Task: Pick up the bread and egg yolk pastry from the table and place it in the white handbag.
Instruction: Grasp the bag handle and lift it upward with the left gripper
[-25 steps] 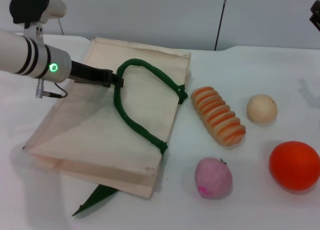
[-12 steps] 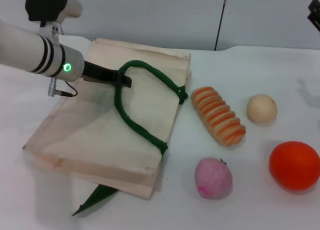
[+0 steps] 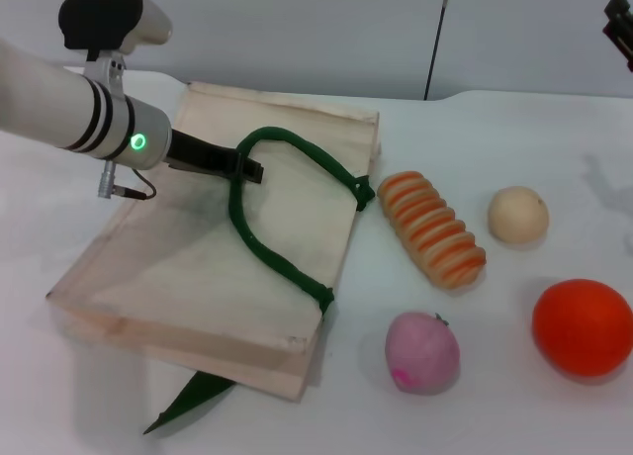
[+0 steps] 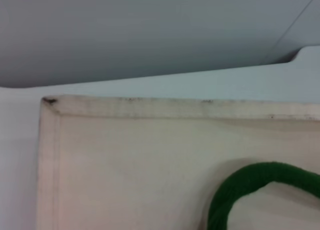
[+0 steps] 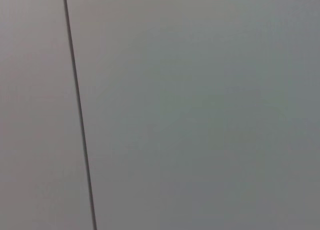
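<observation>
The left gripper (image 3: 247, 168) has slid further right across the white handbag (image 3: 198, 267) at its green handle (image 3: 287, 143), jaws part open. The bread (image 3: 432, 227) lies on the desk (image 3: 514, 406) right of the bag, long axis running near-right to far-left, with the egg yolk pastry (image 3: 517, 215) beside it.

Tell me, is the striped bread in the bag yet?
No. The bread lies on the table beside the bag.
</observation>
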Tool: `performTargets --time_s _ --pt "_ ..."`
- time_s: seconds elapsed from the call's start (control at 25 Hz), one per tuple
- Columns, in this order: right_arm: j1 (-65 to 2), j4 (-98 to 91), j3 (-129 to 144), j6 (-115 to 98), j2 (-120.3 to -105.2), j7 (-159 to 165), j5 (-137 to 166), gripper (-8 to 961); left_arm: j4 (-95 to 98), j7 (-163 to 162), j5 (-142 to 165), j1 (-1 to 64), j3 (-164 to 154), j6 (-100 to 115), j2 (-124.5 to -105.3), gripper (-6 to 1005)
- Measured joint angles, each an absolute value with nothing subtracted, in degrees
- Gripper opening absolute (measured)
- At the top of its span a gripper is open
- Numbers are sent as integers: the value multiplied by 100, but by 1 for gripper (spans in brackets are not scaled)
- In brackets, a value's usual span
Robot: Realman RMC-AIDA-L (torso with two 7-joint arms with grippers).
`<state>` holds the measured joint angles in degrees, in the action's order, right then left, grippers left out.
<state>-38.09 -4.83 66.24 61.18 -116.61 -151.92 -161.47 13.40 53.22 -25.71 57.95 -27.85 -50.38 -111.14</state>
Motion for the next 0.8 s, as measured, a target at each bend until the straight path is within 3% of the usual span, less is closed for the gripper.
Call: performTargets --time_s 0.6,0.8 --pt "-3851 -483 6650 6130 -11666 -15153 -16145 894 1198 4917 -2291 5797 -2861 -5033 -11037 420" --pt "-3850 -482 6653 6224 -11672 -15151 -16145 894 1199 4841 -2266 5787 -2867 -5007 -11000 282"
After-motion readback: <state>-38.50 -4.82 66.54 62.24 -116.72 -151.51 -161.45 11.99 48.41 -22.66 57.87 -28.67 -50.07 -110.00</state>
